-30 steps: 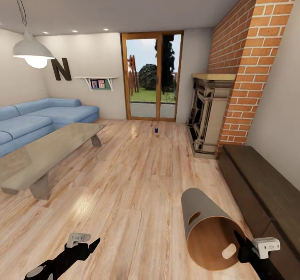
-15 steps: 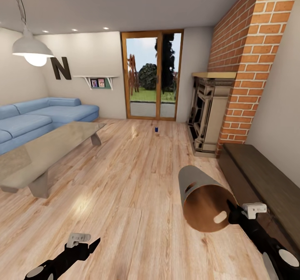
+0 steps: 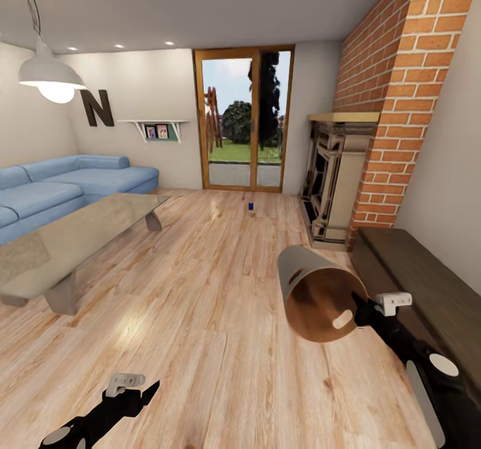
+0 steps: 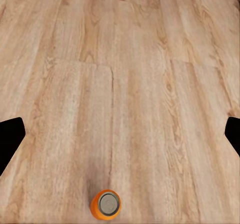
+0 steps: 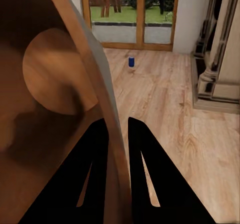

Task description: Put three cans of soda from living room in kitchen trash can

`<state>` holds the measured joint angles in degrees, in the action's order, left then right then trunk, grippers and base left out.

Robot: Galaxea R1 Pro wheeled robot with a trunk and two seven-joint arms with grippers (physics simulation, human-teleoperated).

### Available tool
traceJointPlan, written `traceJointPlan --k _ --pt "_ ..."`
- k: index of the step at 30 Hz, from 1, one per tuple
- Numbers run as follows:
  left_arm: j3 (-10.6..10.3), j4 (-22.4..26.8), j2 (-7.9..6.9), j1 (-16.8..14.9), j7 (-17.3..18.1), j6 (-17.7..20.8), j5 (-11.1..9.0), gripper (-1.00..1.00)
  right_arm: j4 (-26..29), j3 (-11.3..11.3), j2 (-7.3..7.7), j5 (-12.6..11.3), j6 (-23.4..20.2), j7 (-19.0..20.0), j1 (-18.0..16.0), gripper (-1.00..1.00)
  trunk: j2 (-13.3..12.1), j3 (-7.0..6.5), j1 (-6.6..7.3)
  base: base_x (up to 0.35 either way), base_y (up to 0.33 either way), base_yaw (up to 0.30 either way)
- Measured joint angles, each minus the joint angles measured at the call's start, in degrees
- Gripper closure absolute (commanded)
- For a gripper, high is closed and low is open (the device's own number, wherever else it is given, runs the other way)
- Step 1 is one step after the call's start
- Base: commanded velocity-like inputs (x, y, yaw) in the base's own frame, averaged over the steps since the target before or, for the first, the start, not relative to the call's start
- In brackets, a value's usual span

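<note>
My right gripper (image 3: pixel 361 313) is shut on the rim of the tash can (image 3: pixel 308 287), which hangs tilted above the wood floor with its brown inside facing me. In the right wrist view the fingers (image 5: pixel 97 154) pinch the bin wall (image 5: pixel 95 79). A dark blue can of soda (image 3: pixel 250 206) stands far off on the floor before the glass doors, also visible as a blue can (image 5: pixel 131 61). An orange can of soda (image 4: pixel 105 204) stands upright on the planks below my open left gripper (image 4: pixel 120 136), apart from it. The left gripper (image 3: pixel 143 390) hangs low at the near left.
A low grey-brown table (image 3: pixel 80 235) and a blue sofa (image 3: pixel 67 185) take up the left. A dark low bench (image 3: pixel 414 288), the fireplace (image 3: pixel 334 182) and a brick column (image 3: pixel 401 101) line the right. Wood-framed glass doors (image 3: pixel 244 121) stand at the far end.
My right arm has raised the tash can and carried it forward and slightly left. The left arm has stayed put. The view has shifted slightly.
</note>
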<state>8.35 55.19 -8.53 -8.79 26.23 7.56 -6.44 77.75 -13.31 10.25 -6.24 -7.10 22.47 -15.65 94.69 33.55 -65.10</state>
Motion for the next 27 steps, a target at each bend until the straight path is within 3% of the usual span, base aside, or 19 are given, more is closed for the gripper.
traceJointPlan --k 4,12,27 --pt "0.0 0.0 0.00 0.0 -0.3 0.0 0.0 -1.00 0.4 0.0 0.08 0.1 -3.5 0.2 -1.2 1.00 1.6 0.72 -0.88 0.000 0.000 0.000" --pt "0.0 0.0 0.00 0.0 -0.5 0.0 0.0 -1.00 5.9 -0.1 0.04 0.1 -14.5 0.1 -2.2 1.00 4.8 2.16 -2.63 0.000 0.000 0.000" --pt "0.0 0.0 -0.01 0.0 -0.5 0.0 0.0 -1.00 8.5 -0.2 -0.51 0.1 -15.2 -0.1 -2.2 1.00 10.8 4.85 -5.93 0.000 0.000 0.000"
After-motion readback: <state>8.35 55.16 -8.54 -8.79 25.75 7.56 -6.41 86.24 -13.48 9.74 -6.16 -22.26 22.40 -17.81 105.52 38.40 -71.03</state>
